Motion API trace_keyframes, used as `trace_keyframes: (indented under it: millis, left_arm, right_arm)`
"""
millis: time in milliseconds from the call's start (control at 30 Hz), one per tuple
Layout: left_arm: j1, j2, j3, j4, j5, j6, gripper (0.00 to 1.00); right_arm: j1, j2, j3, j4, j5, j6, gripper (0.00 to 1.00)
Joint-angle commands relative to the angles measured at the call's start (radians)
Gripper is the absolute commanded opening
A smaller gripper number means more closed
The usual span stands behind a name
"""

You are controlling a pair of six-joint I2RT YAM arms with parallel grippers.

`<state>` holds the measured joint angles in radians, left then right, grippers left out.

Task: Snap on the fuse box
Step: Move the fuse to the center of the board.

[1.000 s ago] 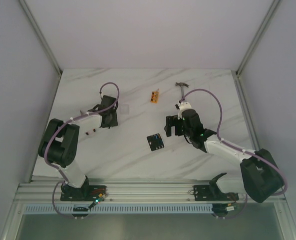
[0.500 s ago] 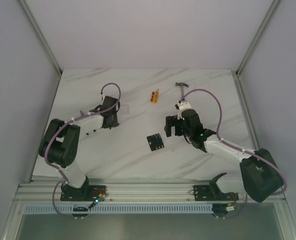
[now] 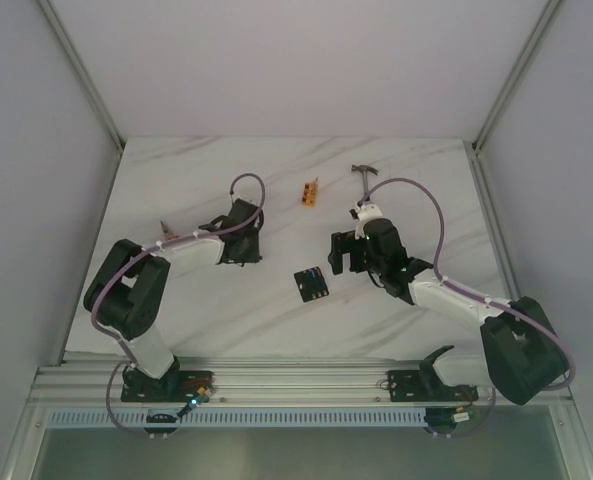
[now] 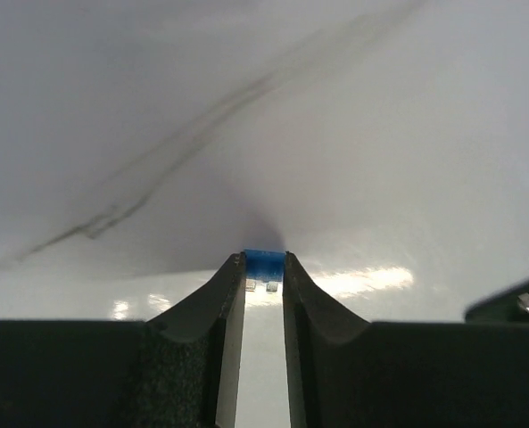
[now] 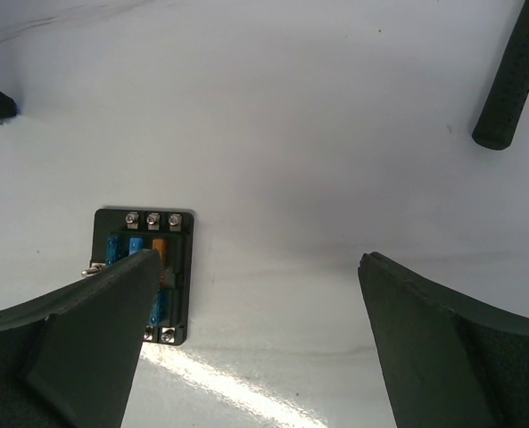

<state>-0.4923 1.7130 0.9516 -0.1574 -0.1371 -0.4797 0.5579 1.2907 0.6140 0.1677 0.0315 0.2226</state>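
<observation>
The fuse box (image 3: pixel 312 284) lay flat on the surface (image 3: pixel 416 190) near the middle, between the two arms, with its blue and orange fuses facing up. In the right wrist view it (image 5: pixel 148 234) sat low and to the left, partly hidden behind one finger of the right gripper (image 5: pixel 257 267). That gripper stood wide apart, held nothing, and hung just beside the box on its right; it (image 3: pixel 336 256) had not shifted over the past second.

The change was on the left. The left gripper (image 3: pixel 248 248) had swung from the far left part of the surface toward the centre while its jaws narrowed. In its wrist view the jaws were pinched on a small blue fuse (image 4: pixel 264 259), gripped at the very tips of the left gripper (image 4: pixel 265 278) with two metal blades showing below the blue body. The surface under it was bare, and only a dark corner of the box showed at the right edge of that view, so the gripper was not yet over the box; from above it stood to the box's left and a little farther back, apart from it.

This probably meant the pick was done and the carry had begun. What remained, it seemed, was to bring the fuse over an open slot and press it home.

Farther back lay the orange block (image 3: pixel 310 190) and the hammer (image 3: pixel 365 179), both well clear of the box.
</observation>
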Motion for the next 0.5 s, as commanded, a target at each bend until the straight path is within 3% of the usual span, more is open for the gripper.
trace_keyframes:
  millis: [0,267,467]
  left_arm:
    - [-0.054,-0.020,0.031,0.011,0.060,-0.031,0.26]
    - [-0.131,-0.010,0.055,0.063,0.074,-0.026,0.26]
    - [-0.124,-0.090,0.005,0.061,0.002,-0.044,0.34]
  right_arm:
    - [-0.001,-0.010,-0.004,0.015,-0.036,-0.008,1.00]
    - [-0.001,-0.004,0.032,-0.028,-0.121,-0.002,1.00]
    - [0.036,0.045,0.111,-0.071,-0.174,-0.019,0.97]
